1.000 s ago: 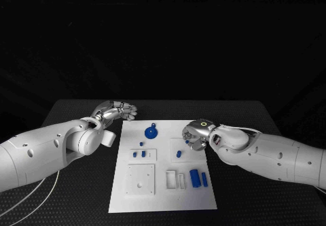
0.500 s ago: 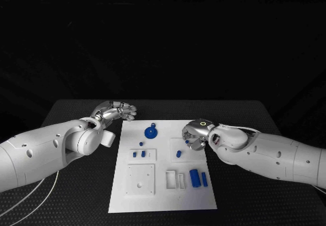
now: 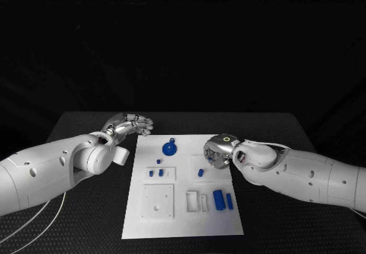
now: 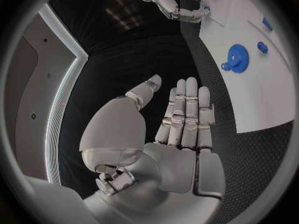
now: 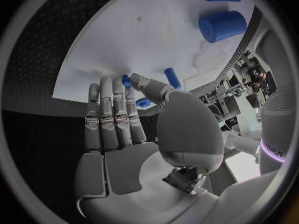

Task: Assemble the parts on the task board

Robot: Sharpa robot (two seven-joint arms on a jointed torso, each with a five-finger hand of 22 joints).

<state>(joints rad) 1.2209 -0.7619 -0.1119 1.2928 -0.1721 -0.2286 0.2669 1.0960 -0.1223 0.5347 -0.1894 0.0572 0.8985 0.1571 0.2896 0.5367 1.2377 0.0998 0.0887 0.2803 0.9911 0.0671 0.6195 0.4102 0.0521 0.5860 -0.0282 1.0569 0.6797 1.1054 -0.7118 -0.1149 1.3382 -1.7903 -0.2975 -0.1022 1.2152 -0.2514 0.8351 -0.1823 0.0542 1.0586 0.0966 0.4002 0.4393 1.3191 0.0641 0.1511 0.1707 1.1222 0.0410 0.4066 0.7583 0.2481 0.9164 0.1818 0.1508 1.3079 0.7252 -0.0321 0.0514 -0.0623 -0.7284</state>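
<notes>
Right hand (image 3: 217, 154) hovers low over the right side of the task board (image 3: 183, 225), thumb and fingertips drawing together; in the right wrist view they close around a small blue peg (image 5: 172, 78) standing near mid-board (image 3: 200, 172). Left hand (image 3: 131, 125) rests off the board's far-left corner above the bench (image 3: 91, 227), fingers straight and loosely together, empty. Blue gear (image 3: 169, 147) lies flat at the far end of the board; two blue cylinders (image 3: 222, 200) lie side by side near the right edge. Judgement: step in hand is grasping the peg. Advisable to close squarely on it, pinch near its top, and lift straight so neighbouring pieces stay undisturbed.
</notes>
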